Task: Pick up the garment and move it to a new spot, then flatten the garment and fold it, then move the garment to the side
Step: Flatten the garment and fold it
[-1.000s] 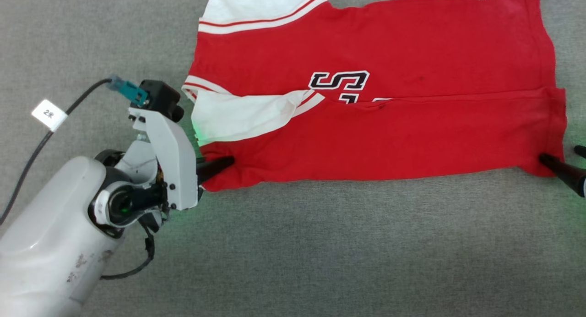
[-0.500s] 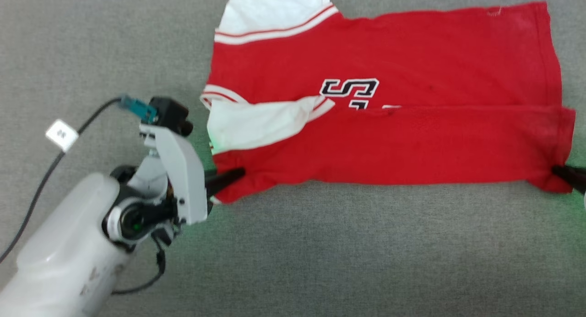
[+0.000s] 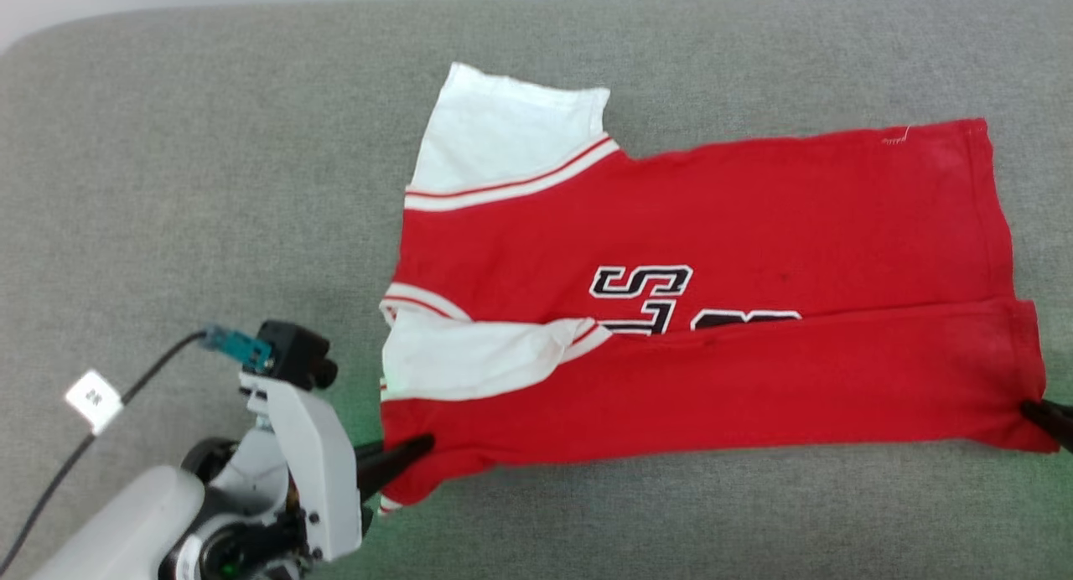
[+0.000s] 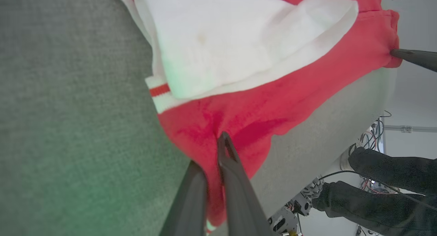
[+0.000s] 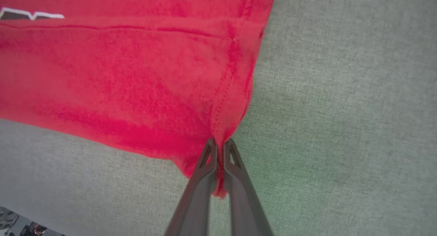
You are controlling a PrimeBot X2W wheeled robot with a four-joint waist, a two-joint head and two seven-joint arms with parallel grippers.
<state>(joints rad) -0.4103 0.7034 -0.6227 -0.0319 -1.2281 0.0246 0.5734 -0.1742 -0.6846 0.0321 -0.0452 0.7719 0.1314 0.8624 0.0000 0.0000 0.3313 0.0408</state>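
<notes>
The garment (image 3: 712, 220), a red shirt with white sleeves and black lettering, lies spread on the grey padded surface with its near edge folded over the chest. My left gripper (image 3: 423, 444) is shut on the near shoulder corner, just below the folded white sleeve (image 3: 469, 358). My right gripper (image 3: 1035, 411) is shut on the near hem corner at the far right. In the left wrist view red cloth of the garment (image 4: 273, 103) is pinched between the left gripper (image 4: 213, 154) fingers. In the right wrist view the right gripper (image 5: 220, 144) clamps the stitched hem of the garment (image 5: 119, 75).
The grey surface (image 3: 209, 186) ends at a rounded back edge at the top left. A cable with a white tag (image 3: 94, 400) trails from my left wrist. In the left wrist view a person's dark sleeves (image 4: 385, 167) show beyond the surface's edge, near loose wiring.
The right gripper's fingers, apart around the hem corner a second ago, have shut on it. The head camera has moved, so the whole scene sits lower in view. The left grip is unchanged.
</notes>
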